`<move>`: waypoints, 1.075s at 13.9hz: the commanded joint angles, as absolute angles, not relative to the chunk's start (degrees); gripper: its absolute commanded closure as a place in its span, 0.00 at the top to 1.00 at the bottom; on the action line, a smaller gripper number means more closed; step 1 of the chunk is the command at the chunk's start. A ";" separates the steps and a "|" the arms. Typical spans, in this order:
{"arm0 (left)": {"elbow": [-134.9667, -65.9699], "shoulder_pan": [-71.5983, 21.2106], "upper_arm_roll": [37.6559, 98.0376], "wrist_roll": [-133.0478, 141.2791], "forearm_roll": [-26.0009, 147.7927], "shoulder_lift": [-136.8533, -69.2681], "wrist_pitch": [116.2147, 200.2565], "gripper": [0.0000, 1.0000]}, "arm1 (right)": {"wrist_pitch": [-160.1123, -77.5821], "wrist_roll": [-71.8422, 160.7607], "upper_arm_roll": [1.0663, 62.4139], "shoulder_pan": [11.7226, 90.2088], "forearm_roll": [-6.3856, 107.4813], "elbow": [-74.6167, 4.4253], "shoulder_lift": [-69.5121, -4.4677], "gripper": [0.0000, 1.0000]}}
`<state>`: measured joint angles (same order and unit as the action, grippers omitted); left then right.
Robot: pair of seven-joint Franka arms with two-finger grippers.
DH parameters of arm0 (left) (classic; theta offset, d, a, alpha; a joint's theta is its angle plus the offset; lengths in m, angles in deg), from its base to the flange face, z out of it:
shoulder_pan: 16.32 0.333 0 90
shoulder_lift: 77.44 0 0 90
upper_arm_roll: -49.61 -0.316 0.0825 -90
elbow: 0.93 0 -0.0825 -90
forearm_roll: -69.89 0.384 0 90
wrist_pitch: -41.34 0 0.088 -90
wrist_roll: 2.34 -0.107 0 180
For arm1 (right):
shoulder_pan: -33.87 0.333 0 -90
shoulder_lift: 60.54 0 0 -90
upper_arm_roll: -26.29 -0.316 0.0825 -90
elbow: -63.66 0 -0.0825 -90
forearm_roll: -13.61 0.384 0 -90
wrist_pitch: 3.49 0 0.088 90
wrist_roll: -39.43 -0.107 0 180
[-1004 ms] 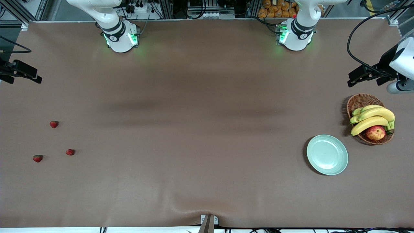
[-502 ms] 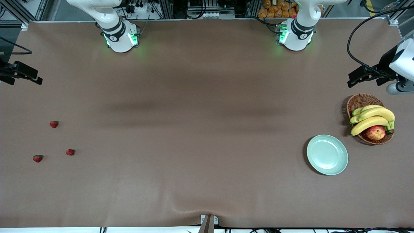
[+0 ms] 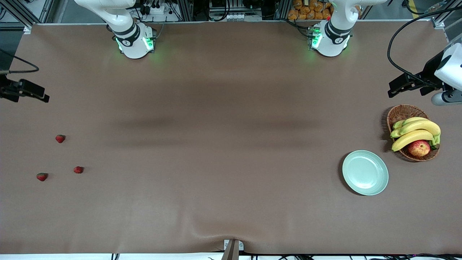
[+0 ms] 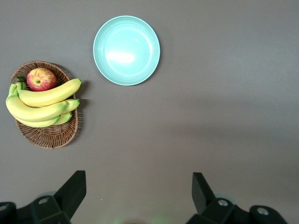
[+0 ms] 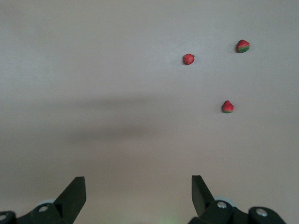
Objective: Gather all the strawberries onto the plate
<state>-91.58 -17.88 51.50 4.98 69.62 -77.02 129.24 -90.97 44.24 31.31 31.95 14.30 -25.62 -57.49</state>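
Three small red strawberries (image 3: 60,138) (image 3: 78,169) (image 3: 42,176) lie apart on the brown table at the right arm's end; the right wrist view shows them too (image 5: 188,59) (image 5: 242,46) (image 5: 227,107). The pale mint-green plate (image 3: 365,172) (image 4: 126,50) sits empty at the left arm's end. My right gripper (image 5: 138,184) (image 3: 41,95) hangs open in the air over bare table near the strawberries, holding nothing. My left gripper (image 4: 138,179) (image 3: 395,88) is open and empty above the table beside the basket.
A brown wicker basket (image 3: 400,112) (image 4: 46,135) with bananas (image 3: 415,131) and a red-yellow apple (image 3: 419,148) stands beside the plate, farther from the front camera. The tablecloth is wrinkled at the near edge (image 3: 216,231).
The right gripper has drifted a little toward the strawberries. The left arm has barely shifted. Strawberries, plate and basket have not moved.
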 commanded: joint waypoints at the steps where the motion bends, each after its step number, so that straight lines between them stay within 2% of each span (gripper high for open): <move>1: -91.63 -17.64 51.54 5.31 68.39 -76.82 129.05 1.00 | -92.78 44.61 30.60 30.88 12.12 -24.84 -54.05 1.00; 8: -91.72 -17.64 51.54 5.22 68.39 -76.91 129.05 1.00 | -97.35 44.35 30.51 30.70 11.24 -23.79 -44.29 1.00; 15: -91.81 -17.55 51.54 5.05 68.31 -77.00 129.05 1.00 | -108.59 44.52 30.60 29.83 10.71 -23.61 -36.39 1.00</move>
